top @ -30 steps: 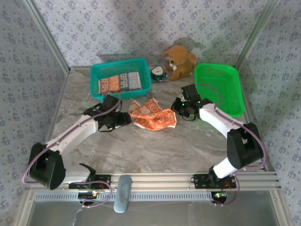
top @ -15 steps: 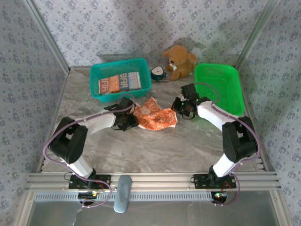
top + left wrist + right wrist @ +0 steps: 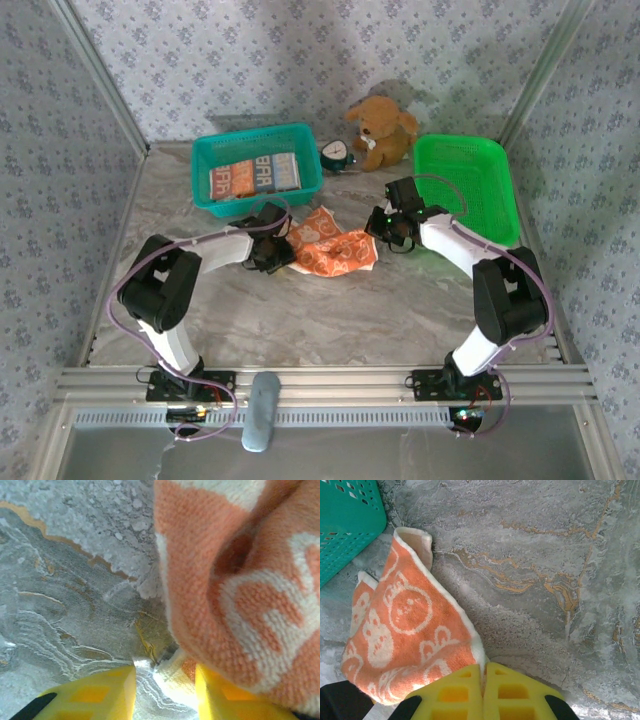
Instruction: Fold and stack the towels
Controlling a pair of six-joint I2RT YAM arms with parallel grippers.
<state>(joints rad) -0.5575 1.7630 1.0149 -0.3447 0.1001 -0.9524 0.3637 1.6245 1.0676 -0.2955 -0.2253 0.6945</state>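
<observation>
The orange towel (image 3: 330,250), printed with white cartoon figures, lies rumpled and unfolded on the marble table (image 3: 330,310) near its middle.

At the towel's 9 o'clock edge sits the left gripper (image 3: 272,250). In the left wrist view its yellow fingers (image 3: 100,690) stand apart with bare table showing in the gap. The towel (image 3: 240,580) bulges over the right-hand finger and a pale bit of its hem lies between the two.

At roughly 3 o'clock the right gripper (image 3: 390,232) meets the towel's other side. In the right wrist view its fingers (image 3: 482,672) are pressed flat together and their tips touch the towel's (image 3: 405,630) near corner. Whether any cloth is nipped between them I cannot tell.

At 11 o'clock from the towel is a teal basket (image 3: 256,132) holding folded towels (image 3: 255,177), one orange and one blue-grey with lettering, side by side.

At 1 o'clock a brown plush toy (image 3: 380,130) sits by the back wall with a small teal clock (image 3: 337,155) just beside it. At 2 o'clock is a green basket (image 3: 505,200).
</observation>
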